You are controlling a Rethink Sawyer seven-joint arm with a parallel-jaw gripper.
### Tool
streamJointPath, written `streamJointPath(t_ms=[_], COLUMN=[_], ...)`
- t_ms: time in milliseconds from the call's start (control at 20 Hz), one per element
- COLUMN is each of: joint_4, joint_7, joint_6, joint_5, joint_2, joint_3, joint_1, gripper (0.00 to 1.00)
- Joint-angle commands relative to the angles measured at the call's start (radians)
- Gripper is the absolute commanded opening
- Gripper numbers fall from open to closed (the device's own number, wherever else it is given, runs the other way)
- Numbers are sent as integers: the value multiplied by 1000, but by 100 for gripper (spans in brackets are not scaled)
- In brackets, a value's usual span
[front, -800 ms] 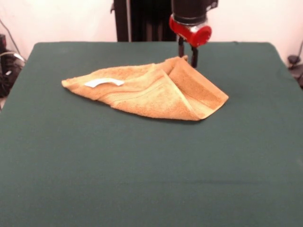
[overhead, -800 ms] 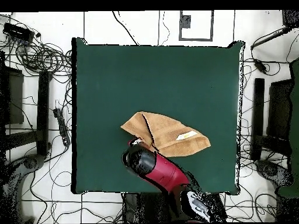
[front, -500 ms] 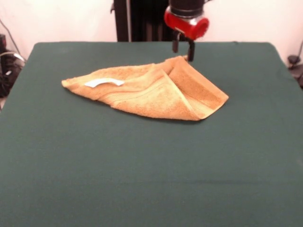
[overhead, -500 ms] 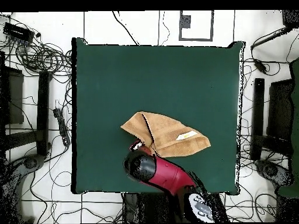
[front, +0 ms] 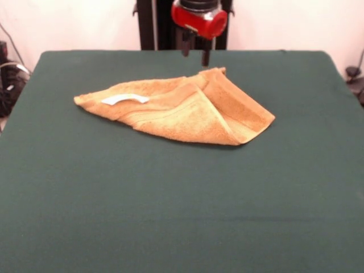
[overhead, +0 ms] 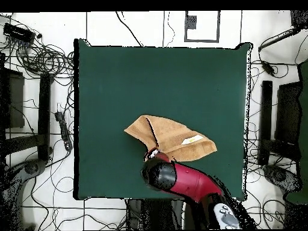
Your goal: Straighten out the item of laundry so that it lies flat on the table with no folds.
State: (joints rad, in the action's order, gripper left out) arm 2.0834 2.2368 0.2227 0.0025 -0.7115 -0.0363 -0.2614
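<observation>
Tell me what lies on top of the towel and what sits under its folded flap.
A small white tag lies on top of the towel. The folded flap covers more towel; whatever lies beneath is hidden. The towel rests on the table. The gripper hangs above, touching nothing.

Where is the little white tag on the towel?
In the front view, the white tag lies on top of the folded towel, near its left tip, far from the gripper hanging above the towel's far corner.
</observation>
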Motion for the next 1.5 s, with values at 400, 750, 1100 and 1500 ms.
streamJointPath(t_ms=[400,750,1100,1500], joint_4=[-265,-298,-378,-367], joint_7=[-18,65,27,-2], joint_6=[-93,-89,124,230], joint_5=[-117,-76,-52,-60], joint_2=[299,304,242,175], joint_3=[154,156,149,181], joint_1=[-2,70,110,85], gripper=[100,100,100,100])
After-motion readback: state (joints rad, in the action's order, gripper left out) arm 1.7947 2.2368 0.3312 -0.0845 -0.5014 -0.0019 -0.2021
